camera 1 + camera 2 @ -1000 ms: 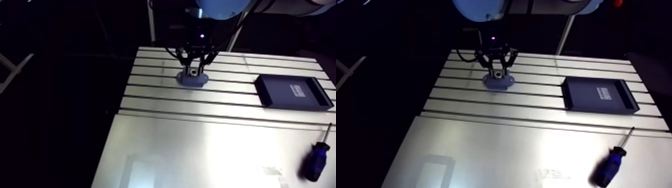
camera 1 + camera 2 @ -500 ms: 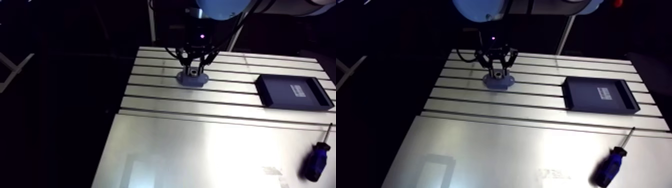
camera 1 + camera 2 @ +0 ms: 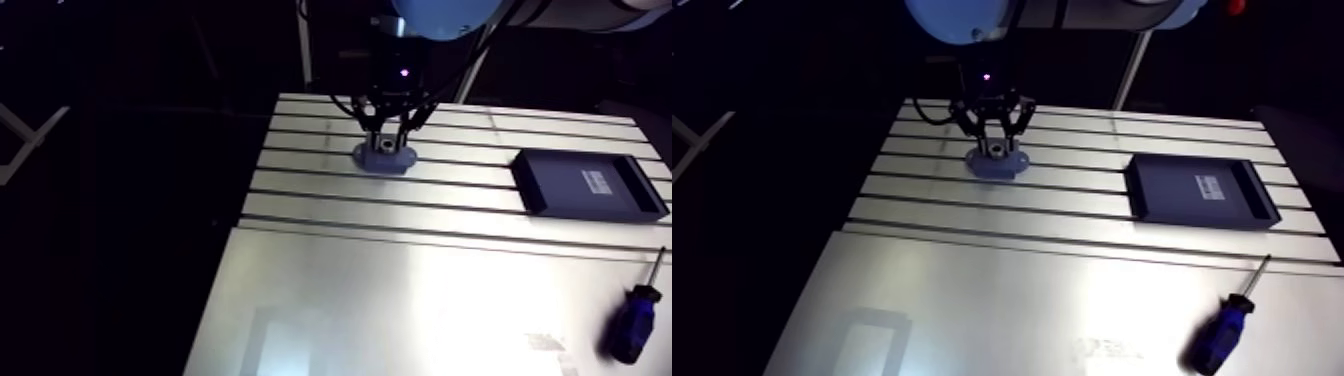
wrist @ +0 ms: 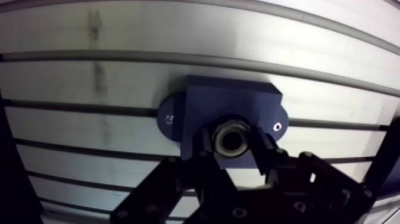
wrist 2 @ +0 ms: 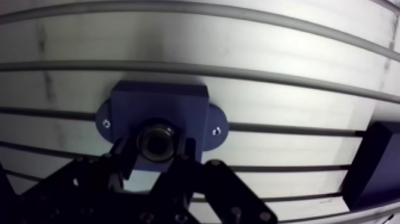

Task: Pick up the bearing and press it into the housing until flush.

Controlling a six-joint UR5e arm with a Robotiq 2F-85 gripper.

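Observation:
A dark blue housing (image 4: 226, 107) with two flange ears lies on the slotted table (image 4: 119, 77). Directly over it my gripper (image 4: 231, 140) is shut on the bearing (image 4: 231, 137), a metal ring with a dark bore, one finger on each side. The ring sits at the housing's middle; how deep it sits in the bore is hidden by the fingers. In the arm view the gripper (image 3: 386, 143) stands upright on the housing (image 3: 384, 159) near the table's far side.
A dark rectangular tray (image 3: 585, 183) lies on the slotted part to the right. A blue-handled screwdriver (image 3: 635, 320) rests on the smooth plate near the front right edge. The table's left edge (image 3: 235, 230) drops off into darkness.

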